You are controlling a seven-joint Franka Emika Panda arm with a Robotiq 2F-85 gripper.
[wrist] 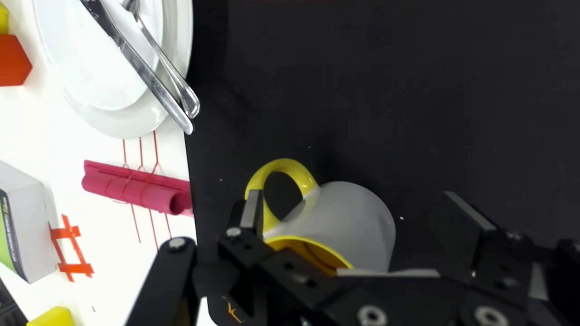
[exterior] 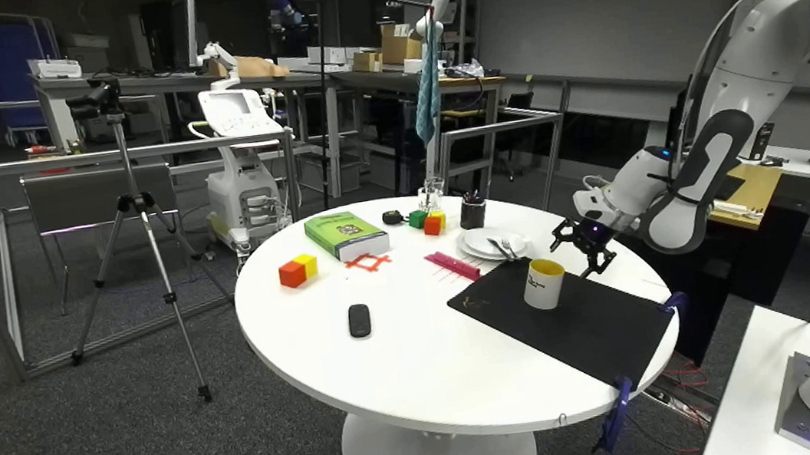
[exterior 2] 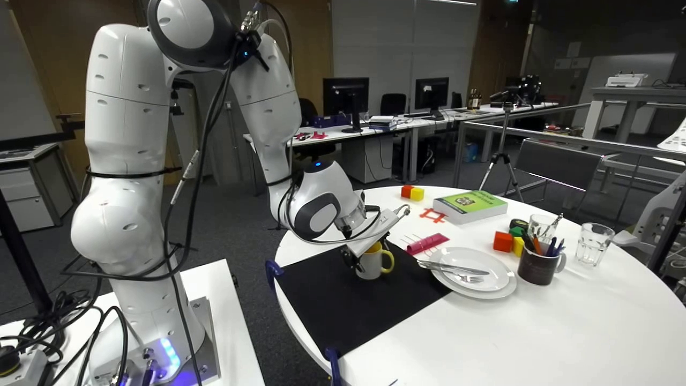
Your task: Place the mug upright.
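The mug is white outside, with a yellow inside and a yellow handle. It stands upright on the black mat, rim up. It also shows in the other views, partly hidden by my gripper. My gripper is open and empty, tilted, just beside the mug on the robot's side and apart from it in an exterior view. In the wrist view my gripper's fingers are wide apart, and the left finger overlaps the handle. I cannot tell whether it touches the handle.
Stacked white plates with cutlery lie beside the mat. A pink holder, a dark pen mug, glasses, a green book, coloured blocks and a small black object are on the table. Blue clamps grip the mat's edge.
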